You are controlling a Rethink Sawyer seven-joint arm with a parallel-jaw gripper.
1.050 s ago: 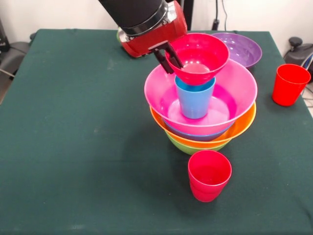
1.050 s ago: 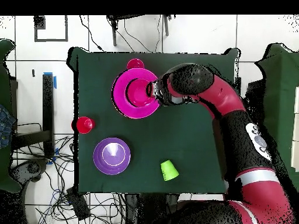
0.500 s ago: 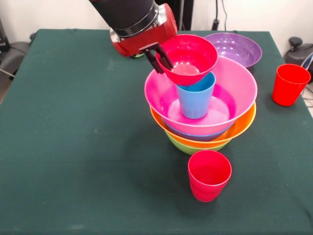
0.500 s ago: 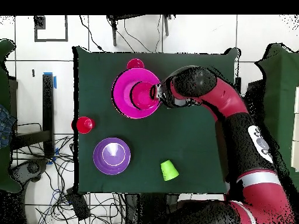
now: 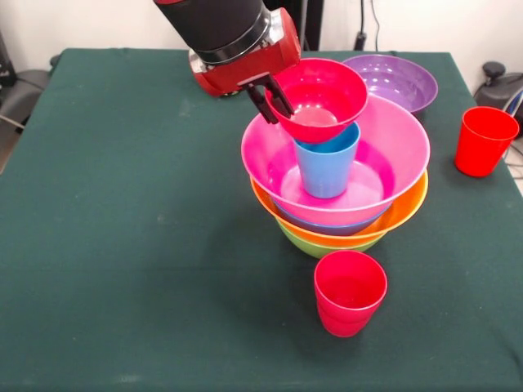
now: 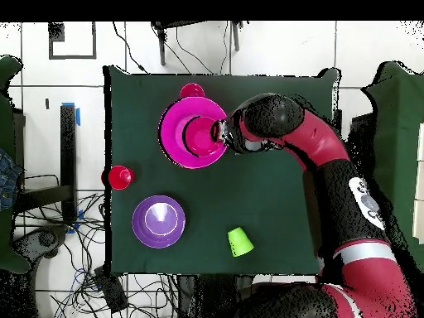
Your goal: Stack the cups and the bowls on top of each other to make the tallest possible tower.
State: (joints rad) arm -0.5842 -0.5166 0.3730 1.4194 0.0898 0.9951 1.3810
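You had the tool (image 5: 272,100) closed on the left rim of the small red bowl (image 5: 317,96), one finger inside the bowl and one outside. The bowl sat over the mouth of the sky blue cup (image 5: 326,167), tilted a little toward the tool; whether its base rested on the cup's rim or hung just above it could not be told. The blue cup stood upright in the middle of the pink bowl (image 5: 392,155), which topped the tower (image 5: 351,224): beneath it showed the rims of the blue bowl (image 5: 327,229), the orange bowl (image 5: 400,214) and the lime green bowl (image 5: 315,247), all nested.

On the green surface (image 5: 122,204), one red cup (image 5: 350,291) stood upright near the front of the tower, apart from it. The other red cup (image 5: 483,140) stood upright well off to the right edge in the front view. The purple bowl (image 5: 396,79) sat behind the tower, its near rim hidden by the pink bowl.

From above, you saw the arm (image 6: 331,166) reach across to the tower, and the lime green cup (image 6: 240,241) lay apart from everything near the surface's lower edge
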